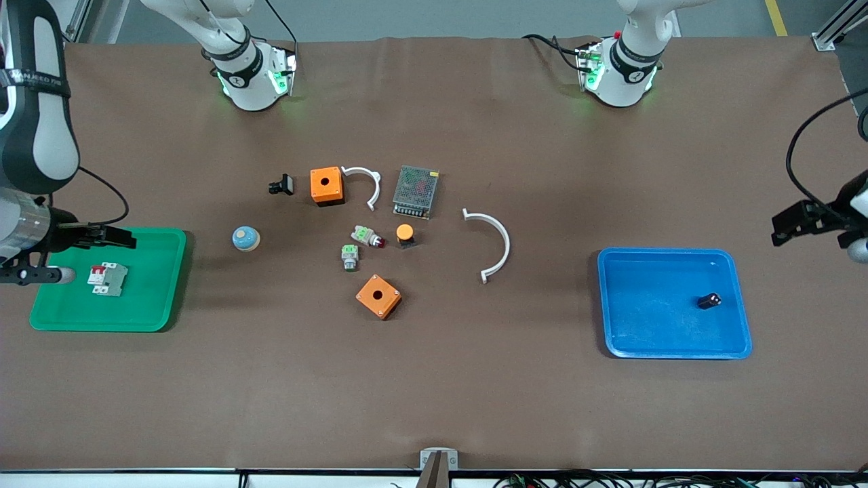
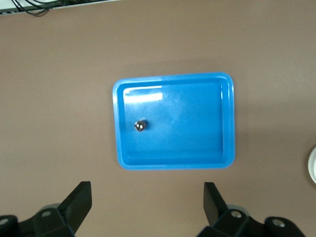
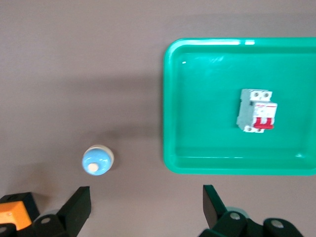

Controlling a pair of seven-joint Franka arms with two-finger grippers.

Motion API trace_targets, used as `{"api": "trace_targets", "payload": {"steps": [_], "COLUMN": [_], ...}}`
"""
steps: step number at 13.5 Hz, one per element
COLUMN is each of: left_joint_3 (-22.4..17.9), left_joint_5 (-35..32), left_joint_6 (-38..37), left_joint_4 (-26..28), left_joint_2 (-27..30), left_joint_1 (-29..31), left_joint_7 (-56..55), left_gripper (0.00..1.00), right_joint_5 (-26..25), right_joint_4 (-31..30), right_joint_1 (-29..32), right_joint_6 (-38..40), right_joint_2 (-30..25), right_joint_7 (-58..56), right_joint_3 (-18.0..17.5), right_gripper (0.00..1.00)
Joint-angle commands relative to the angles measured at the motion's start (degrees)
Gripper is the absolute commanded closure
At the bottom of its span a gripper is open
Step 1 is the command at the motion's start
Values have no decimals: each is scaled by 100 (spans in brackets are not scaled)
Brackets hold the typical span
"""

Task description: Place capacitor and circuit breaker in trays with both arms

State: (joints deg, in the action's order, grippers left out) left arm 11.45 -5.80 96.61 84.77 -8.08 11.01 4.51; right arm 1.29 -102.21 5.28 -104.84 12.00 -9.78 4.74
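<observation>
The capacitor (image 1: 709, 300), a tiny black cylinder, lies in the blue tray (image 1: 627, 339) at the left arm's end of the table; it also shows in the left wrist view (image 2: 140, 126). The circuit breaker (image 1: 108, 278), light grey with red levers, lies in the green tray (image 1: 163, 298) at the right arm's end; it also shows in the right wrist view (image 3: 256, 110). My left gripper (image 2: 147, 207) is open and empty, held high beside the blue tray (image 2: 173, 164). My right gripper (image 3: 146, 207) is open and empty, held high by the green tray's (image 3: 170, 163) edge.
In the table's middle lie two orange boxes (image 1: 326, 186) (image 1: 378, 296), two white arcs (image 1: 366, 181) (image 1: 495, 244), a mesh-covered power supply (image 1: 416, 192), two green-topped parts (image 1: 366, 236), an orange button (image 1: 405, 234), a black clip (image 1: 281, 184) and a blue domed button (image 1: 245, 238).
</observation>
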Motion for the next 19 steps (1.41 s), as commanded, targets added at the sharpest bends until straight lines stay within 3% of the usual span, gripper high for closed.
{"api": "trace_targets", "payload": {"steps": [1, 2, 5, 8, 11, 14, 19], "left_joint_3": [-334, -406, -1107, -1127, -1101, -1118, -1101], "left_joint_5": [131, 132, 534, 571, 562, 492, 492], "left_joint_6": [-309, -388, -774, -828, -793, -758, -688], "left_joint_4": [425, 618, 769, 909, 928, 858, 699], "left_joint_2": [621, 815, 1167, 1317, 1326, 1248, 1124], "left_joint_1": [-431, -633, -1302, -1443, -1575, -1672, -1672], "left_joint_7": [-20, -46, -64, -152, -520, -548, -495], "left_gripper": [0, 0, 0, 0, 0, 0, 0], "right_joint_5": [135, 135, 135, 135, 65, 64, 47], "right_joint_4": [-238, -238, -229, -2, 990, 1448, 1713], "right_joint_1": [-228, -333, -597, -642, -598, -528, -528], "right_joint_6": [209, 314, 534, 693, 1219, 1300, 1300], "right_joint_2": [-513, -619, -882, -1085, -867, -866, -866], "right_joint_7": [291, 431, 818, 864, 837, 828, 828], "right_joint_3": [35, 35, 35, 35, 53, 79, 79], "right_gripper": [0, 0, 0, 0, 0, 0, 0]}}
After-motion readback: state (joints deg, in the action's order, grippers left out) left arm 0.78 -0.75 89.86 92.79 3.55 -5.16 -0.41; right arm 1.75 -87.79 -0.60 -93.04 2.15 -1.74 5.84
